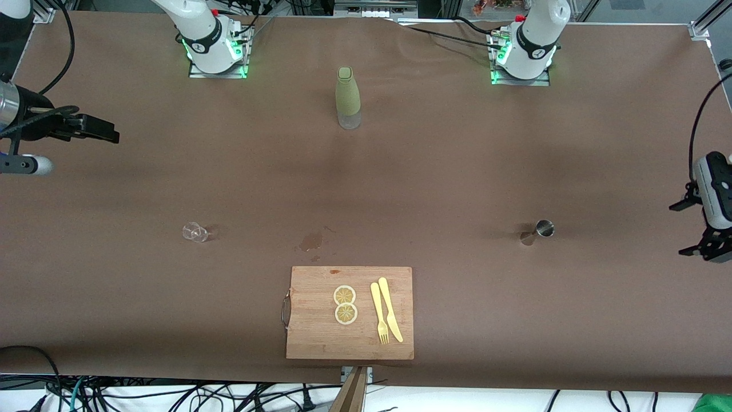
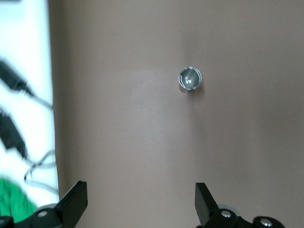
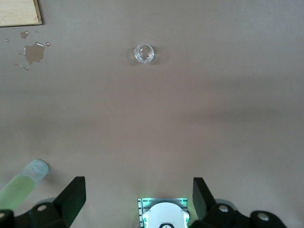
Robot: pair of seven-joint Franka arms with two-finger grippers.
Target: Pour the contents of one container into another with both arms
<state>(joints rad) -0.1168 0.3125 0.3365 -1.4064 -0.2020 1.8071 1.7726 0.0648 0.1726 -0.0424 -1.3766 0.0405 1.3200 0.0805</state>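
Both arms wait raised at the table's ends. The left gripper [image 2: 140, 204] points straight down, its 2 fingers [image 2: 73, 202] spread wide, holding nothing. The right gripper [image 3: 137, 202] likewise faces down, fingers [image 3: 71, 197] fully apart and empty.

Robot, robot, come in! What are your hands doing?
Left gripper open above jigger's end of table. Right gripper open, up over glass's end. Both untouched. Spill between them.

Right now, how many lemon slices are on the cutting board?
2. Both lie on the cutting board, beside the yellow fork: one lemon slice farther from the front camera, the other lemon slice touching it, nearer. None looks hidden.
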